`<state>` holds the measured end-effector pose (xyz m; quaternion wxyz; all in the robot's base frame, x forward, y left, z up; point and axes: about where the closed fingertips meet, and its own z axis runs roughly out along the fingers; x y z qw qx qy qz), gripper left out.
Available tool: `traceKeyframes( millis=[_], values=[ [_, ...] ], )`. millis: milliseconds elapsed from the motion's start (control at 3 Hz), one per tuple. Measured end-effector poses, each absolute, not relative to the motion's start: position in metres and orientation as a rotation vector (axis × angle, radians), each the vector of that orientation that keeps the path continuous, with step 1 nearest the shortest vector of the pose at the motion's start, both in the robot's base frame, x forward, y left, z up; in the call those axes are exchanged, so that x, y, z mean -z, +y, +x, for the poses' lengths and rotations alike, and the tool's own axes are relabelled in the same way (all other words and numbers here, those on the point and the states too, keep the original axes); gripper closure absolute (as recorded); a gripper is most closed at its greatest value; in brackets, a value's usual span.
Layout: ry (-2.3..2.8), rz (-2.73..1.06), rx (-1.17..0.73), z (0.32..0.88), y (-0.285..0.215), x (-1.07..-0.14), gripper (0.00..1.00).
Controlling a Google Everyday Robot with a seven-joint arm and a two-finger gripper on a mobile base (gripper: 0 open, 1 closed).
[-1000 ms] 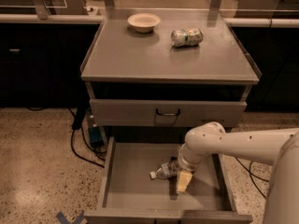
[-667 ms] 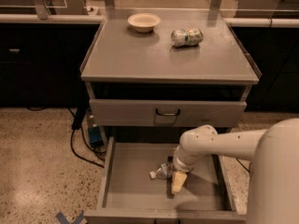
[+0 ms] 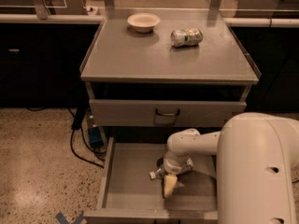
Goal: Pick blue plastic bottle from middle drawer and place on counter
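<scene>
View: camera view
Gripper (image 3: 169,185): low inside drawer (image 3: 126,181), right of centre, pointing down at the floor; open.
Bottle (image 3: 155,173): lying on drawer floor, white cap toward left, body partly hidden under gripper; contact unclear.
Drawer: open, below a shut drawer front (image 3: 140,113) with black handle.
Surface (image 3: 140,55): bowl (image 3: 143,21) at rear; dented can (image 3: 186,37) on its side, right of bowl, apart.
Arm (image 3: 196,143): reaching in from right.
</scene>
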<state>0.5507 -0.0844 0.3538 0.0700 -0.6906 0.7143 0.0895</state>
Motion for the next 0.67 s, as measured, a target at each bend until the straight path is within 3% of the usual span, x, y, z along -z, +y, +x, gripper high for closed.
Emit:
traceKeyframes(
  millis=[333, 667],
  values=[
    [2.15, -2.08, -0.275, 0.5506, -0.0829, -0.3506, 0.18],
    [2.15, -2.08, -0.275, 0.5506, -0.0829, -0.3505, 0.43]
  ],
)
